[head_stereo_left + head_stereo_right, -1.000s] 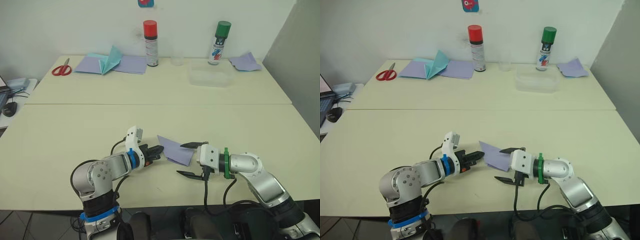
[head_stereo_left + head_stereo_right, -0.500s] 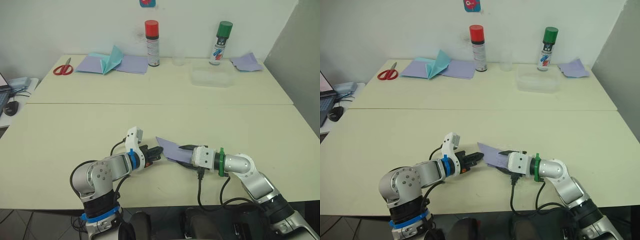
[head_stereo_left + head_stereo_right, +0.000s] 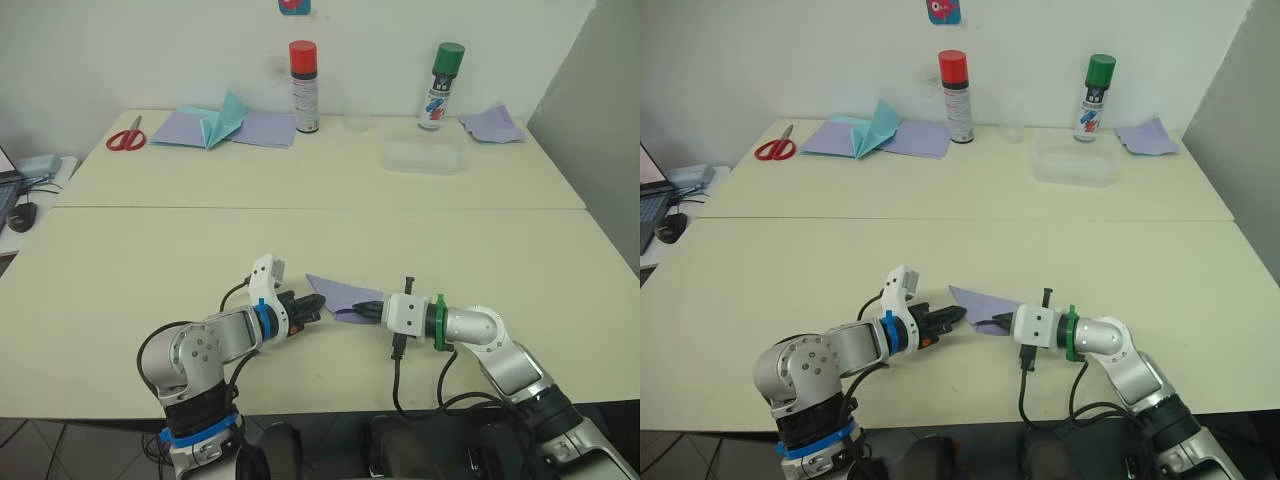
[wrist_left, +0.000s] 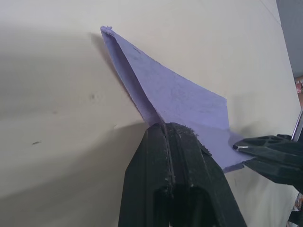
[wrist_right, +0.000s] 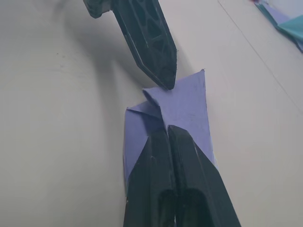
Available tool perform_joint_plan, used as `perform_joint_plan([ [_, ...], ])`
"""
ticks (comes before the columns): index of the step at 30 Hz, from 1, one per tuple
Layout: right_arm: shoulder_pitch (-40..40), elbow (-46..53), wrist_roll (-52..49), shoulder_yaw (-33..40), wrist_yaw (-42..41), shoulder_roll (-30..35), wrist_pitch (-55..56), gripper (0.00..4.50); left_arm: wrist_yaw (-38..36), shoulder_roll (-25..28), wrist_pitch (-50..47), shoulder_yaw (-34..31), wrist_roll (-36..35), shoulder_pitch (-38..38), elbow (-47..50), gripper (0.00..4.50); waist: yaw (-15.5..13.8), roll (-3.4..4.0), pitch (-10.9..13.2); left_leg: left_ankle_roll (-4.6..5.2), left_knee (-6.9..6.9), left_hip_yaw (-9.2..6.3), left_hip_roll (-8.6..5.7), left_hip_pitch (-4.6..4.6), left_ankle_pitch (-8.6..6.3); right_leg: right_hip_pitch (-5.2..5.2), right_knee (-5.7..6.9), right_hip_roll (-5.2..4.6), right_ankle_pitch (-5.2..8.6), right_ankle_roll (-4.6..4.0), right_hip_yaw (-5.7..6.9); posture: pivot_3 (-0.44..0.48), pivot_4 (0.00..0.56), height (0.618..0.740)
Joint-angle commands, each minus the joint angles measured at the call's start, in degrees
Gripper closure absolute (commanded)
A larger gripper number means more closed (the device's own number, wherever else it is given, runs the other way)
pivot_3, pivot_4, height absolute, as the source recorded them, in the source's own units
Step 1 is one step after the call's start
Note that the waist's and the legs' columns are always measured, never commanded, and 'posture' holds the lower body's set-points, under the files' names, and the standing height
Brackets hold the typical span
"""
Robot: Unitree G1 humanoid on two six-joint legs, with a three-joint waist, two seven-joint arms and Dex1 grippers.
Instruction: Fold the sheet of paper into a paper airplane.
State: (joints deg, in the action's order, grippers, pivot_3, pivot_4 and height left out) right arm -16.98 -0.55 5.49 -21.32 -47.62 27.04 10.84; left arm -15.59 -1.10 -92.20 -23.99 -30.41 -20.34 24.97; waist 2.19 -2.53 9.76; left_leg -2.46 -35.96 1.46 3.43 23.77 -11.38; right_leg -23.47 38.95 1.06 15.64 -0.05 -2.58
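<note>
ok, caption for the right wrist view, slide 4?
Right gripper shut on the folded lavender sheet of paper; left gripper meets its opposite edge.

L gripper (image 3: 316,305) fingers pinched together, R gripper (image 3: 366,310) likewise closed, tips facing, arms low, forearms angled inward

Lavender paper airplane (image 3: 338,293), black grippers
</note>
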Motion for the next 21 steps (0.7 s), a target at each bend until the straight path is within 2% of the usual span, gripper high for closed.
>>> perform_joint_plan([
  [1, -0.84, -0.81, -0.19, -0.12, -0.18, -0.52, 2.61, 4.47, -3.02, 2.00, -0.30, -1.32, -5.07, 0.94, 5.03, 4.50, 0.02, 0.01, 0.00, 0.00, 0.00, 0.00, 0.01, 0.00, 0.00, 0.00, 0.00, 0.00, 0.00, 0.00, -0.01, 0.000, 0.150, 0.740],
  [2, -0.98, -1.16, -0.20, -0.18, -0.19, -0.70, 2.91, 4.47, -3.86, 2.81, -0.30, -1.84, -6.56, 1.42, 5.72, 4.50, 0.03, 0.01, 0.00, 0.00, 0.01, 0.01, 0.01, 0.00, 0.00, 0.00, 0.00, 0.00, 0.00, 0.00, -0.02, 0.000, 0.150, 0.740],
  [5, -1.41, -1.98, -0.24, -0.25, -0.32, -1.12, 3.49, 4.50, -3.99, 2.02, -0.30, -4.66, -10.96, 1.47, 5.06, 3.75, -0.17, 0.01, 0.00, 0.00, 0.00, 0.00, 0.03, 0.00, 0.00, 0.00, 0.00, -0.04, 0.00, 0.00, -0.01, 0.000, 0.150, 0.740],
  [9, -1.89, -2.85, -0.41, -0.43, -0.71, -1.51, 4.36, 4.50, -2.22, 4.02, -0.30, -2.94, -12.43, 3.21, 5.43, 2.50, -0.28, 0.01, 0.00, -0.01, -0.08, 0.03, 0.00, -0.01, 0.00, 0.06, 0.00, -0.10, -0.04, 0.07, 0.00, 0.000, 0.150, 0.740],
  [12, -2.38, -3.88, -0.71, -0.74, -1.14, -2.12, 5.72, 4.50, -3.42, 9.14, -0.30, -2.74, -15.02, 6.15, 7.08, 1.53, -0.03, 0.00, 0.01, 0.00, -0.07, 0.10, 0.03, -0.07, 0.00, 0.05, 0.00, -0.10, -0.05, 0.09, -0.02, 0.000, 0.150, 0.740],
  [14, -2.77, -4.53, -0.91, -1.11, -1.77, -2.51, 7.20, 4.50, -6.87, 14.51, 1.09, -2.89, -16.72, 6.15, 8.05, 0.90, -0.08, -0.01, 0.03, 0.00, -0.06, 0.04, 0.05, -0.07, 0.00, 0.05, 0.00, -0.10, -0.04, 0.06, -0.05, 0.000, 0.150, 0.740],
  [15, -2.93, -4.82, -1.22, -1.34, -2.33, -2.72, 8.02, 4.50, -10.46, 19.71, 5.14, -1.01, -16.19, 6.37, 8.24, 0.59, -0.17, -0.03, 0.05, -0.01, -0.06, -0.01, 0.05, -0.05, 0.00, 0.05, 0.01, -0.10, -0.03, 0.04, -0.03, 0.000, 0.150, 0.740],
  [17, -3.25, -5.55, -1.40, -1.81, -3.44, -2.73, 9.73, 4.50, -18.70, 30.79, 20.01, 6.45, -9.41, 8.49, 7.62, 0.02, -0.24, -0.01, 0.09, -0.01, -0.04, -0.11, 0.14, -0.07, 0.01, 0.03, 0.04, -0.06, -0.01, -0.03, 0.06, 0.000, 0.150, 0.740],
  [18, -3.39, -6.02, -1.26, -1.93, -3.86, -2.61, 10.40, 4.50, -21.44, 34.32, 26.97, 9.84, -5.91, 9.25, 5.97, 0.02, -0.28, 0.04, 0.11, -0.05, 0.00, -0.13, 0.13, -0.13, 0.03, 0.04, 0.05, -0.06, 0.01, -0.13, 0.07, 0.000, 0.150, 0.740],
  [21, -3.56, -6.95, -1.49, -1.95, -4.84, -2.47, 11.36, 4.50, -28.42, 38.54, 42.32, 16.59, -0.18, 10.49, 1.81, 0.02, -0.40, 0.21, 0.20, -0.08, 0.10, 0.07, 0.10, -0.38, 0.03, 0.23, 0.02, -0.26, 0.24, -0.54, -0.05, 0.000, 0.150, 0.740],
])
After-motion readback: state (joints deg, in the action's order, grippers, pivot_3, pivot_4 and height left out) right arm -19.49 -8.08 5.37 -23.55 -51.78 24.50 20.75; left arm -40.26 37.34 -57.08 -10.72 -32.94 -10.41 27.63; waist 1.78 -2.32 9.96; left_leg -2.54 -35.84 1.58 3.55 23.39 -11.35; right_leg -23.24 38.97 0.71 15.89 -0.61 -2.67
